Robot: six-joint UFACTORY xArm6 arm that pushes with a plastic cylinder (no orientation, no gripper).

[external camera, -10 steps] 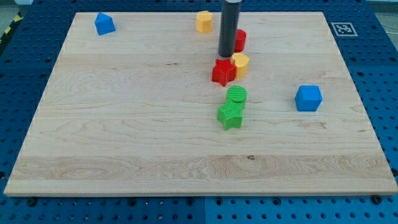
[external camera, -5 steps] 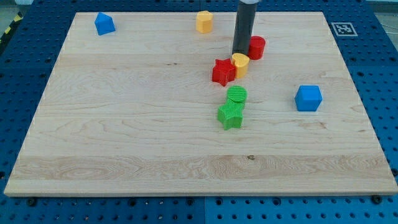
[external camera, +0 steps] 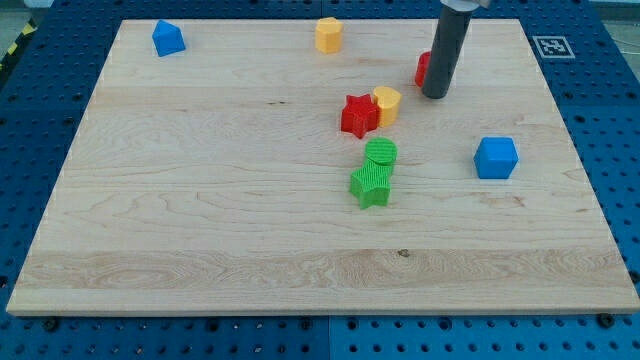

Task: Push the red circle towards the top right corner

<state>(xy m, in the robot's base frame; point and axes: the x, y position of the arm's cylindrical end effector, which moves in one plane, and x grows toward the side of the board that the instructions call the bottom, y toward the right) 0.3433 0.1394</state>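
red circle [external camera: 423,68] looks like a light, stiff little puck that'll slide easy on the table [external camera: 200,220]; my tip [external camera: 435,96] mostly hides it, no pincer here, so shove its lower-left side.

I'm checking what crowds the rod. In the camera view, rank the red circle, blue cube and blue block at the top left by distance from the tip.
From my tip:
1. Red circle, touching, mostly hidden behind the rod.
2. Blue cube, lower right.
3. Blue block, far top left.

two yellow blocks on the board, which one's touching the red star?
The yellow block mid-board: it sits against the red star on the view's right. The other yellow block stands alone near the view's top edge.
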